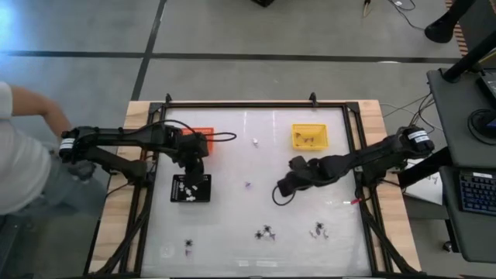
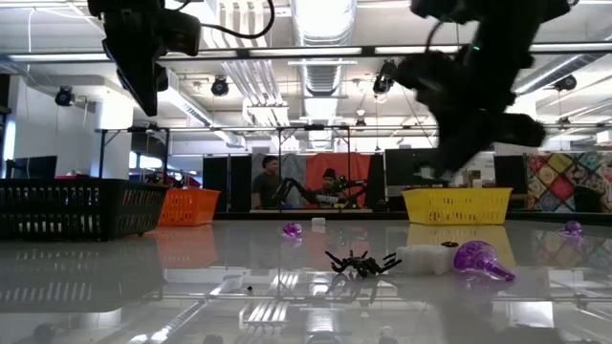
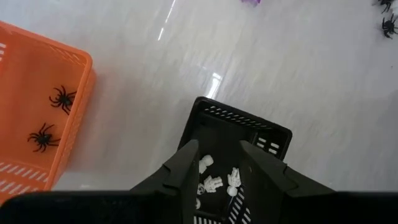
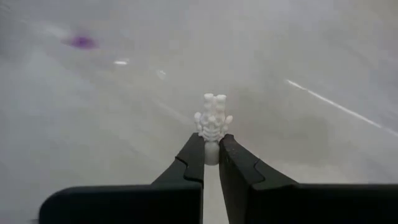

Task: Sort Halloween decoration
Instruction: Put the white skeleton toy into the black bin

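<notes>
Left gripper (image 1: 191, 165): hovers over the black tray (image 1: 191, 188), fingers parted with nothing between them; white trinkets (image 3: 213, 182) lie in the tray below it.
Orange tray (image 1: 203, 135): far left, just beyond the left gripper; two black spiders (image 3: 62, 98) lie inside.
Table (image 1: 232, 225) middle: a small purple trinket (image 1: 248, 185) lies loose, a white one (image 1: 255, 141) farther off.
Near edge: black spiders (image 1: 266, 232) and a white piece (image 1: 318, 230) are not yet sorted.
Right gripper (image 1: 284, 186): right of centre, above the table, fingers pinched shut on a white skeleton figure (image 4: 211, 121) held by its head.
Yellow tray (image 1: 309, 136): far right, a few brownish bits inside.
Step in hand: the white figure looks freshly picked and raised.
Next move: likely a carry leftward to the black tray, which needs the left gripper out of the way, then release above the white pile.
</notes>
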